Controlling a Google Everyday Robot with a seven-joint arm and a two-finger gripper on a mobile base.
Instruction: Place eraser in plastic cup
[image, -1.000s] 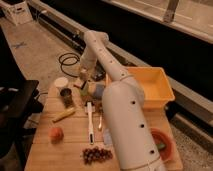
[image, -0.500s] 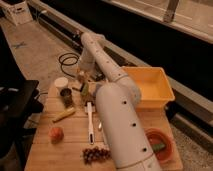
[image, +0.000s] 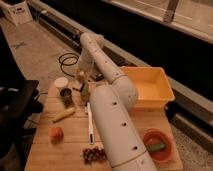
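Observation:
My gripper (image: 81, 76) hangs from the arm over the back left part of the wooden table (image: 60, 150). It is shut on a small tan-brown piece, the eraser (image: 80, 76), which shows at its tip. Right below it stands the light-green plastic cup (image: 85, 93). The eraser is a little above the cup's rim and slightly to its left. My arm's white links (image: 115, 115) run up the middle of the view and hide the table behind them.
A white cup (image: 61, 82) and a dark metal cup (image: 66, 96) stand left of the green cup. A yellowish oblong thing (image: 64, 115), a white utensil (image: 90, 124), an orange fruit (image: 56, 133) and grapes (image: 93, 154) lie nearer. A yellow bin (image: 147, 87) and red bowl (image: 157, 145) are at right.
The gripper has stayed shut over the green cup with the tan piece in it. It has shifted only slightly.

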